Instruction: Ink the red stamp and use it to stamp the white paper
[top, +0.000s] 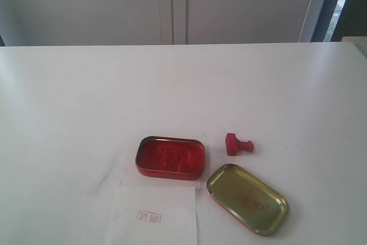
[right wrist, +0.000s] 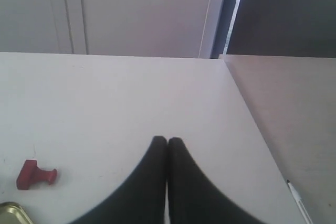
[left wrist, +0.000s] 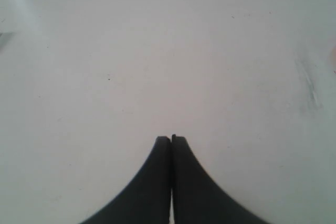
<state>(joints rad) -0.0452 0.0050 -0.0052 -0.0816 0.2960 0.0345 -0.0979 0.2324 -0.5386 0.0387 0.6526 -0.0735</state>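
Note:
The red stamp [top: 238, 144] lies on its side on the white table, knob pointing right, just right of the open red ink tin [top: 170, 158]. It shows too in the right wrist view as the red stamp [right wrist: 34, 174], far off to one side of my right gripper [right wrist: 167, 140], which is shut and empty. The white paper [top: 152, 217] lies at the front edge below the tin, with a small red square print on it. My left gripper [left wrist: 171, 138] is shut over bare table, holding nothing. Neither gripper appears in the exterior view.
The gold tin lid [top: 247, 198] lies open side up at the front right, its corner [right wrist: 14, 213] peeking into the right wrist view. The table's right edge [right wrist: 252, 124] runs beside a second surface. Cabinet doors stand behind the table.

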